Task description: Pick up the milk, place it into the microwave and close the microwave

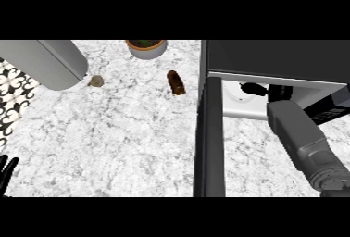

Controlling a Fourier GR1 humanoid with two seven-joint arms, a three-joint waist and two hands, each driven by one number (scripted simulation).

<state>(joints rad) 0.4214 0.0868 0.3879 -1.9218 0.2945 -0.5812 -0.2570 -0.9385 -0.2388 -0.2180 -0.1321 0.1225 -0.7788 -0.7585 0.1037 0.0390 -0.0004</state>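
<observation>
Right hand (254,89) deep in the open microwave (273,58), fingers' state unclear, milk unseen — withdraw straight past the door (209,139) before swinging it shut; left hand (5,172) rests, fingers spread.

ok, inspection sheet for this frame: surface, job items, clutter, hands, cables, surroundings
Surface: white marble counter.
Job's things: microwave at upper right, its door swung open toward the view's lower edge; milk not visible, possibly hidden inside by the hand.
Clutter: brown bottle-like item lying beside the microwave; small brown lump; potted plant at the back edge; large grey cylinder at upper left.
Hands: right hand reaches into the microwave cavity, fingers unclear; left hand rests open at the lower left edge.
Cables: nothing seen.
Surroundings: patterned black-and-white tile at far left.
</observation>
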